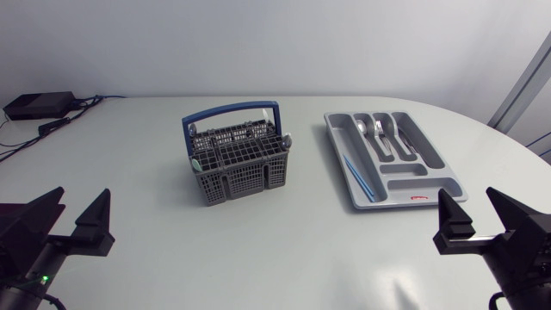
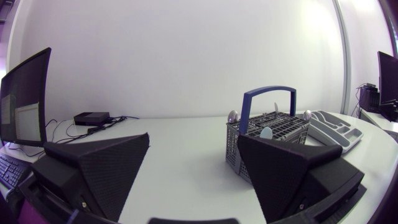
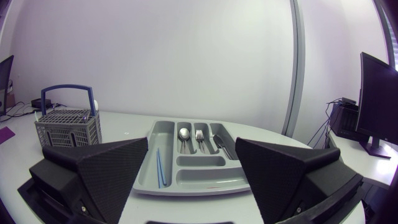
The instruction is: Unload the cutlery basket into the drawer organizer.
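A grey cutlery basket (image 1: 237, 164) with a blue handle stands mid-table, with spoon ends (image 1: 287, 140) and other cutlery poking up from it. To its right lies the grey drawer organizer (image 1: 430, 164), holding a spoon, a fork and a knife (image 1: 380, 133) in its far slots and two blue sticks (image 1: 357, 176) in the long side slot. My left gripper (image 1: 82, 205) is open at the near left, well short of the basket (image 2: 267, 134). My right gripper (image 1: 469, 205) is open at the near right, facing the organizer (image 3: 163, 134) ahead of it. Neither holds anything.
A black box (image 1: 39, 105) with cables sits at the table's far left corner. The table's curved edge runs close behind the organizer on the right. Bare white tabletop lies between the grippers and both containers.
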Motion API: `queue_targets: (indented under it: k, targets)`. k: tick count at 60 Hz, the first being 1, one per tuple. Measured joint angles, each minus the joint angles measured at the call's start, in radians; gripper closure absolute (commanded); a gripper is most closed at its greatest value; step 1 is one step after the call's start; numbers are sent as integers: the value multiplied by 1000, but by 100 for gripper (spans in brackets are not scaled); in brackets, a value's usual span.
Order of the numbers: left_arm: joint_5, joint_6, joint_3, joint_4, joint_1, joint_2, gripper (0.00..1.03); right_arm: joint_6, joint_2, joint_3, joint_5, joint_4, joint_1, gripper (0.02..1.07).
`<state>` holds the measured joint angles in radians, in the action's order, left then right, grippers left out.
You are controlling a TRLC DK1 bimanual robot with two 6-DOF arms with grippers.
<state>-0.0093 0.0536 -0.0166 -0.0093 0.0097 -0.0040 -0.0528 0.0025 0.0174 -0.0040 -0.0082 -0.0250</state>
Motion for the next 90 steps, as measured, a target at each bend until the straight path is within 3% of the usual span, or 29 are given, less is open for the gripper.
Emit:
queue_targets:
  k: [33, 44, 59, 75, 90]
  targets:
    - [0, 0, 0, 0, 0, 0, 4, 0, -1, 0, 1, 2, 5, 6]
    - [0, 0, -61, -53, -6, 23, 5, 0, 8, 32, 15, -3, 40, 7]
    - [-8, -1, -346, -107, -33, 305, 5, 0, 227, 219, 35, 30, 64, 7]
    - [-109, -13, -605, -282, -218, 689, 6, 1, 476, 335, 106, 34, 142, 7]
    - [-140, -15, -830, -446, -281, 995, 6, 4, 670, 433, 132, -39, 144, 7]
